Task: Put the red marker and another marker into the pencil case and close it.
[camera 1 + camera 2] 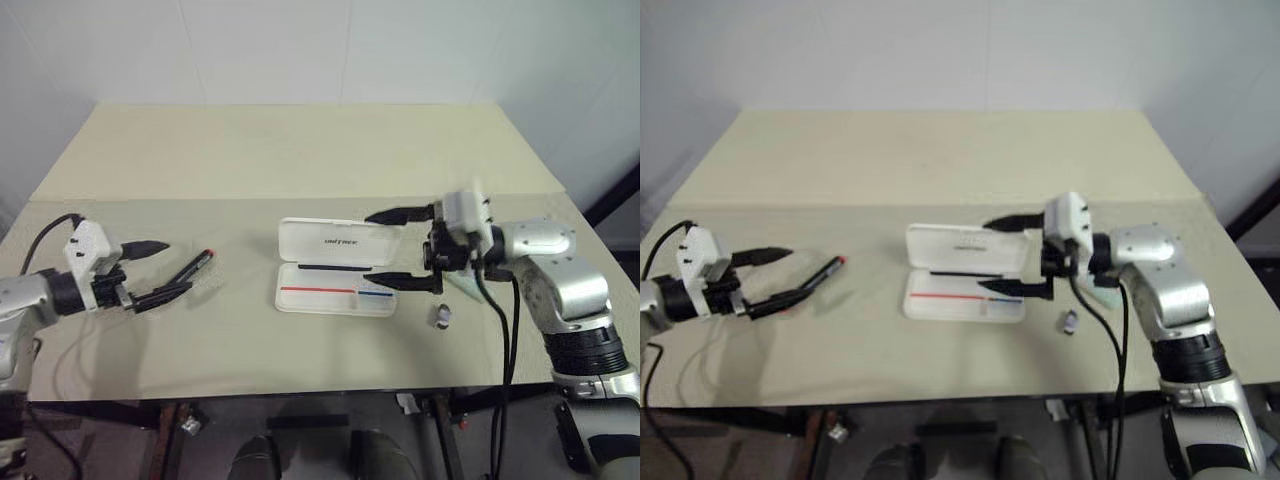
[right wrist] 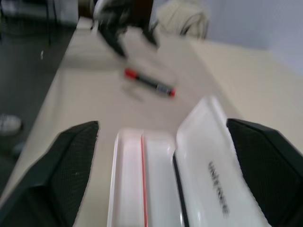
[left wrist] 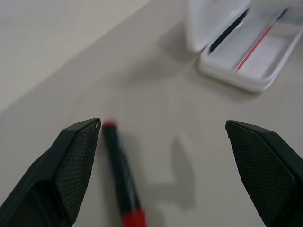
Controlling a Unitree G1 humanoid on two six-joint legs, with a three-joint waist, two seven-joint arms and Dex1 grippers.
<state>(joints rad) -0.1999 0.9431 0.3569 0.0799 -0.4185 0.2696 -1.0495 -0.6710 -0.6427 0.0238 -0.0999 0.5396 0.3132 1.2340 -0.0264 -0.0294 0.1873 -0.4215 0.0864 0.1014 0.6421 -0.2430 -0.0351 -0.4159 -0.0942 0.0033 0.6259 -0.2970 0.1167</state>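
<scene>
The pencil case (image 1: 335, 293) lies open mid-table, its white lid (image 1: 335, 243) folded back and a red-blue stripe inside the tray. The red marker (image 1: 197, 264) lies to its left, and it also shows in the left wrist view (image 3: 120, 170) close to one finger. My left gripper (image 1: 177, 265) is open beside it and holds nothing. At the case's right end my right gripper (image 1: 369, 248) hovers open, its fingers (image 2: 71, 165) spanning the case (image 2: 142, 189) without touching it. A pale green marker (image 1: 468, 290) lies partly hidden under my right wrist.
A small grey-purple stub (image 1: 442, 316) stands on the beige table (image 1: 300, 150) right of the case, near the front edge. Black cables hang from both arms. The table's far half is bare, with a white wall behind.
</scene>
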